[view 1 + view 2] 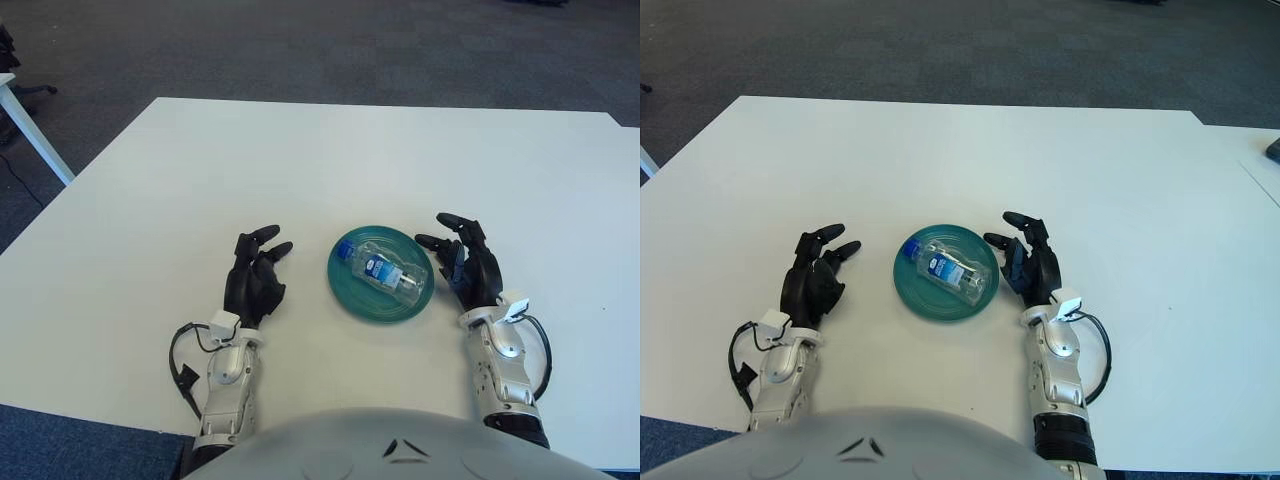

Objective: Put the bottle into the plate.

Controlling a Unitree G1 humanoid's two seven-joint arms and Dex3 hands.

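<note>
A clear plastic bottle [382, 268] with a blue cap and blue label lies on its side inside the teal plate [352, 297], cap toward the far left. My right hand [462, 256] is just right of the plate, fingers spread, holding nothing, a small gap from the rim. To the left of the plate my left hand [256, 268] is over the white table, fingers relaxed and empty.
The white table [300, 160] stretches far ahead and to both sides. Dark carpet lies beyond its edges. Another white table's leg [35, 135] stands at the far left. My torso covers the near table edge.
</note>
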